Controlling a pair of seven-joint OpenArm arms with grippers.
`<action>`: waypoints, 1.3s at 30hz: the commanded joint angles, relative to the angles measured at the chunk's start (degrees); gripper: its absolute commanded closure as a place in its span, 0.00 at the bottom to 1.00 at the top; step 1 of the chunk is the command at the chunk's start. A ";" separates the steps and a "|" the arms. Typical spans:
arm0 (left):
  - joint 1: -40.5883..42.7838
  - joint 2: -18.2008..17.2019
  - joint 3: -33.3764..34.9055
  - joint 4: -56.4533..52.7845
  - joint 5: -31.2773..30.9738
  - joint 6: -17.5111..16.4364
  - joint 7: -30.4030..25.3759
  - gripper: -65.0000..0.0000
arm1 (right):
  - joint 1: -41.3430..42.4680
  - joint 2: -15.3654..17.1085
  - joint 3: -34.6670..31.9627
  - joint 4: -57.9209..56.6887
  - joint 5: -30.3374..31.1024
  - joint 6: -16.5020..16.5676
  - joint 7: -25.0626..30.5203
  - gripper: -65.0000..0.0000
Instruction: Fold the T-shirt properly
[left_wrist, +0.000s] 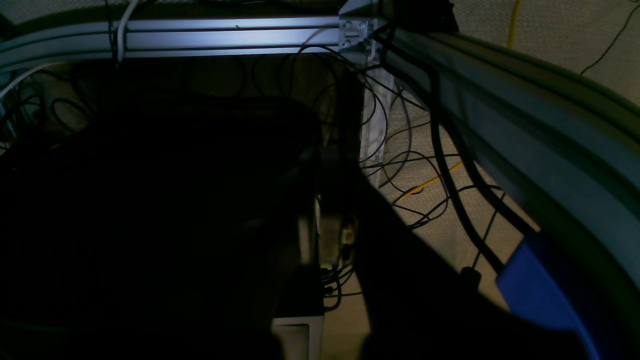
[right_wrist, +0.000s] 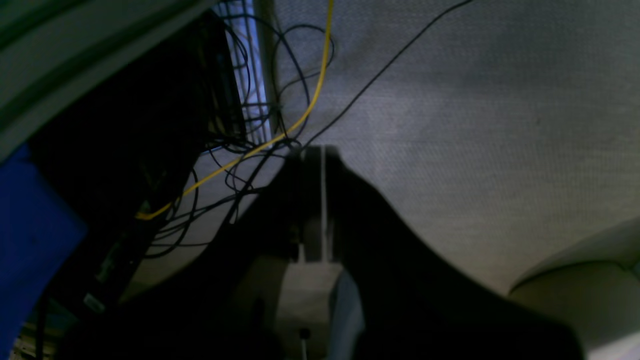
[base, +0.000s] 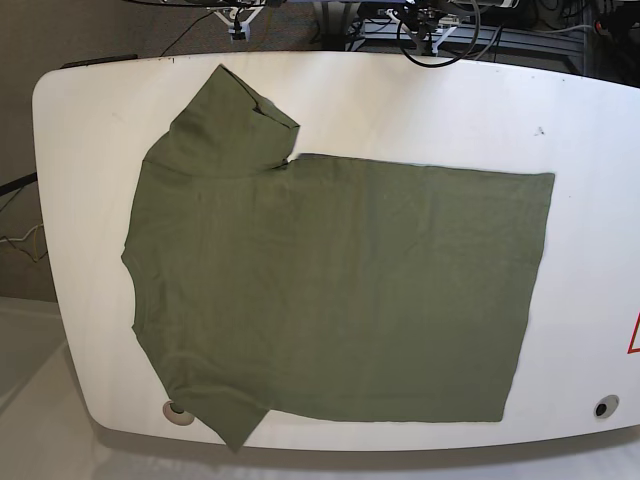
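The olive-green T-shirt (base: 340, 290) lies spread flat on the white table (base: 590, 130) in the base view, neckline to the left and hem to the right. Its far sleeve (base: 235, 115) has a turned-over corner. Its near sleeve (base: 235, 425) reaches the table's front edge. My left gripper shows in the base view. My right gripper (right_wrist: 320, 156) is a dark shape with its fingers pressed together, nothing between them, pointing at carpet below the table. My left gripper (left_wrist: 334, 162) is barely visible in shadow, shut, with no cloth in it.
An aluminium frame rail (left_wrist: 225, 35) and tangled black cables (left_wrist: 415, 175) hang under the table beside the left gripper. A yellow cable (right_wrist: 300, 120) crosses the grey carpet (right_wrist: 500, 125). A blue part (left_wrist: 540, 290) sits at the table edge.
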 joint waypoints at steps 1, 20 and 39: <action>0.40 -0.22 0.32 0.01 -0.12 -0.09 -0.68 1.00 | -1.25 0.19 0.04 0.17 0.48 -0.29 0.31 1.00; 2.57 -0.30 0.35 0.23 -0.36 -0.09 -3.13 1.00 | -1.34 0.50 0.00 0.41 1.62 0.47 2.37 1.00; 2.37 -0.23 0.41 0.89 -0.44 -0.07 -1.81 1.00 | -1.44 0.51 0.20 0.43 0.82 0.16 1.42 1.00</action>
